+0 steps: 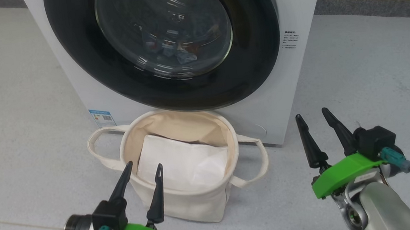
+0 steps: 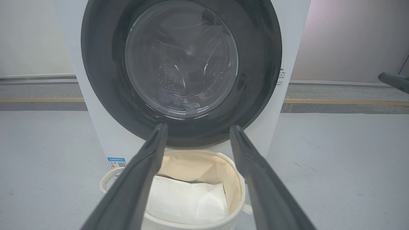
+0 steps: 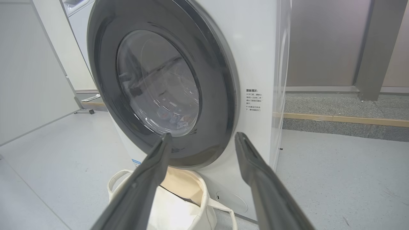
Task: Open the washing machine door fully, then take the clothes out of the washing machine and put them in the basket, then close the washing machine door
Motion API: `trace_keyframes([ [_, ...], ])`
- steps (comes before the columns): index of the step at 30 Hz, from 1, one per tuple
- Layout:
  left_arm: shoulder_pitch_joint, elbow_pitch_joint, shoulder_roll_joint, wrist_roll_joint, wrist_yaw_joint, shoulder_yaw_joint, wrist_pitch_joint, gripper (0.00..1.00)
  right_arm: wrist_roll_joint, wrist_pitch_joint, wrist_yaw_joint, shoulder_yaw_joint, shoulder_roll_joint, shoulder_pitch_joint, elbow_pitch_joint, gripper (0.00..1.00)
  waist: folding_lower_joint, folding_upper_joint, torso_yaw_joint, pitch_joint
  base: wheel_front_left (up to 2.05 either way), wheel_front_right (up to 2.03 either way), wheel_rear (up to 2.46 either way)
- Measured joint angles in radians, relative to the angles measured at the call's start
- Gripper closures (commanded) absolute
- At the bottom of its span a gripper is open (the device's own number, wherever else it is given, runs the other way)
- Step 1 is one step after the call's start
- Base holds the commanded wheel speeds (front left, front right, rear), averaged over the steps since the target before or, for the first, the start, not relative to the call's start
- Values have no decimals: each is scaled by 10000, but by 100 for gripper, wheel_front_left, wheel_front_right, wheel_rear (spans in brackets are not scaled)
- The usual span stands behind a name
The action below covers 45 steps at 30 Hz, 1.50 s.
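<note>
The washing machine door (image 1: 164,39) is shut, its glossy black ring standing out from the front of the washing machine (image 1: 292,6). The clothes (image 1: 175,51) lie inside the drum, seen as blue and orange patches low behind the glass porthole.

A blue sticker (image 1: 102,117) with a QR code sits at the front's lower left corner. A small block of print (image 1: 290,40) sits right of the door. Neither is legible.

The basket (image 1: 137,198) stands on the grey floor (image 1: 18,111) just below the door, against the machine's base, with a folded white sheet (image 1: 183,163) inside.

The left jaws are spread and empty, their dark fingers (image 1: 121,186) at the basket's near rim. The right jaws, also spread and empty, have their fingers (image 1: 309,146) over the floor right of the basket, near the machine's lower right corner.
</note>
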Motion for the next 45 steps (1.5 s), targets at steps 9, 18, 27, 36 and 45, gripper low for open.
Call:
trace_keyframes([
  [9,0,-52,61,-163,15,-31,0,0,-84,0,0,-4,0,0,-35,0,0,0,-2,-1,0,0,0],
  [18,-6,-100,86,-221,88,-161,0,0,-261,0,0,-33,8,1,-142,0,0,0,6,134,0,0,0],
  [27,-336,-111,25,-245,180,-357,0,0,4470,838,-2,-683,161,-219,-268,0,0,0,72,580,0,0,0],
  [36,-874,-180,-58,-244,263,-545,-2,0,10257,1952,-2,-2286,174,-1729,-349,100,0,0,178,1567,0,0,0],
  [45,-1918,-351,-284,-242,280,-809,-90,0,11670,2709,-2,-3342,-8,-4397,1179,100,0,0,430,2888,0,0,0],
])
